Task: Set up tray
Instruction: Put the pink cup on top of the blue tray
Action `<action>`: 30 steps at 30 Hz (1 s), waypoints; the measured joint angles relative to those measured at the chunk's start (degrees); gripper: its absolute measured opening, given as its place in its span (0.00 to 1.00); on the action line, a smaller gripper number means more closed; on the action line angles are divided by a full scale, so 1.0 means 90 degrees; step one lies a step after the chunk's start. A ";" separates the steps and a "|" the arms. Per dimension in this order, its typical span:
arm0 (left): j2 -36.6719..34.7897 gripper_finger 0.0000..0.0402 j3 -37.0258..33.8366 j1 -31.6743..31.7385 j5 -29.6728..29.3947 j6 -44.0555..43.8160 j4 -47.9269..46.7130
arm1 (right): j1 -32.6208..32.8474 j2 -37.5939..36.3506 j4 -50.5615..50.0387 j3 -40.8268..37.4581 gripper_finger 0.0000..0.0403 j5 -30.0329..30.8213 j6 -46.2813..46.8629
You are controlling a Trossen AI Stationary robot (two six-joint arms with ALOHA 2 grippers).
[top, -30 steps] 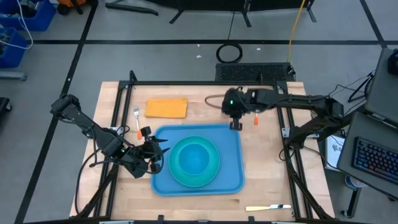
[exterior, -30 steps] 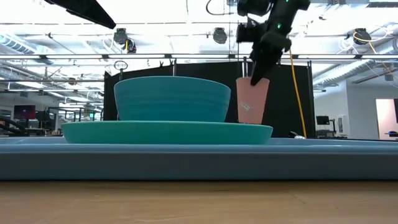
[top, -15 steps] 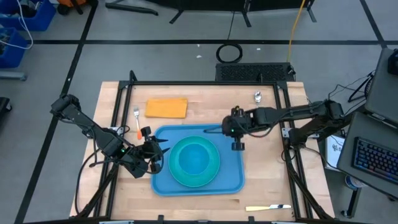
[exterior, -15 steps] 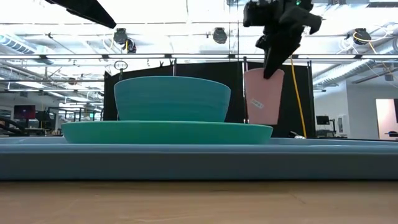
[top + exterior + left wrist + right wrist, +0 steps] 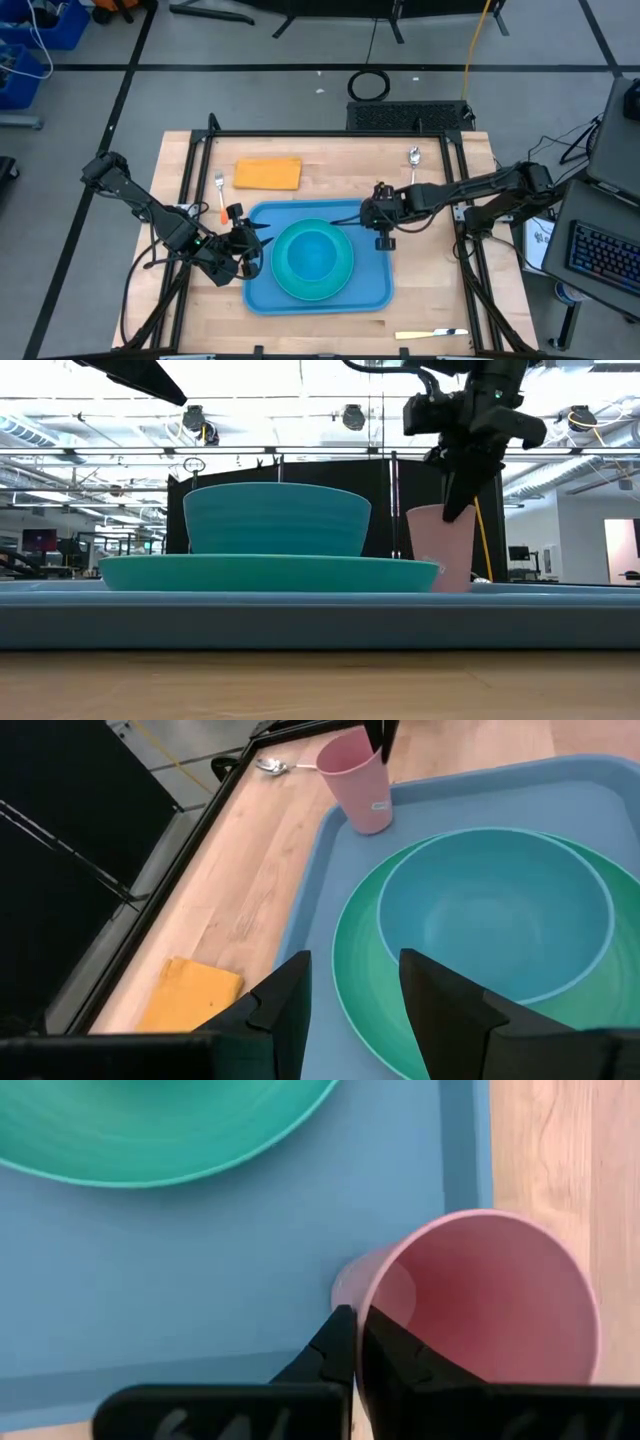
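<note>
The light-blue tray [image 5: 368,285] lies mid-table and carries a teal plate [image 5: 283,280] with a blue bowl [image 5: 314,250] on it. My right gripper [image 5: 381,232] is shut on a pink cup [image 5: 480,1300] at the tray's far right corner. The cup also shows in the left wrist view [image 5: 357,782] and the low view [image 5: 440,550]. My left gripper [image 5: 355,1010] is open and empty at the tray's left rim [image 5: 250,250]. My right gripper pinches the cup's rim [image 5: 366,1292], one finger inside the cup and one outside. The fingers [image 5: 458,500] come from above, pointing down. The cup stands nearly upright, mouth up, its base [image 5: 372,824] at the tray floor; whether the base touches the floor I cannot tell.
An orange napkin [image 5: 268,173] and a fork [image 5: 220,195] lie on the wood beyond the tray's far left. A spoon [image 5: 413,155] lies at the far right and a knife [image 5: 430,333] near the front edge. A black frame [image 5: 330,133] borders the table.
My right gripper has carried the pink cup from beyond the tray's far edge toward the near edge and down. The cup has gone from hanging high to sitting low at the tray's far right corner.
</note>
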 joint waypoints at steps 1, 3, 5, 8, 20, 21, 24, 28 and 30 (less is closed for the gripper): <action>0.0000 0.40 0.0000 0.0000 0.0000 0.0000 0.0000 | 0.0000 0.0000 0.0018 -0.0011 0.00 -0.0006 -0.0001; 0.0000 0.40 0.0000 0.0000 0.0000 0.0000 0.0000 | 0.0000 0.0000 0.0020 -0.0016 0.00 -0.0020 -0.0001; 0.0000 0.40 0.0000 0.0000 0.0000 0.0002 0.0000 | 0.0000 0.0000 0.0079 -0.0016 0.00 -0.0029 0.0001; 0.0000 0.40 0.0000 0.0000 0.0000 -0.0002 0.0000 | 0.0000 0.0000 0.0112 -0.0016 0.00 -0.0047 -0.0001; 0.0000 0.40 0.0000 0.0000 0.0000 -0.0007 -0.0002 | 0.0000 0.0000 0.0300 -0.0016 0.00 -0.0216 -0.0050; 0.0000 0.40 0.0000 0.0000 0.0000 -0.0009 -0.0002 | 0.0000 0.0000 0.0300 -0.0016 0.00 -0.0218 -0.0050; 0.0000 0.40 0.0000 0.0000 0.0001 -0.0011 -0.0002 | 0.0000 0.0000 0.0300 -0.0016 0.02 -0.0216 -0.0035; 0.0000 0.40 0.0000 0.0000 0.0002 -0.0012 -0.0002 | 0.0000 0.0000 0.0300 -0.0016 0.03 -0.0219 -0.0030; 0.0000 0.40 0.0000 0.0000 0.0002 -0.0012 -0.0002 | 0.0000 0.0000 0.0300 -0.0016 0.03 -0.0223 -0.0030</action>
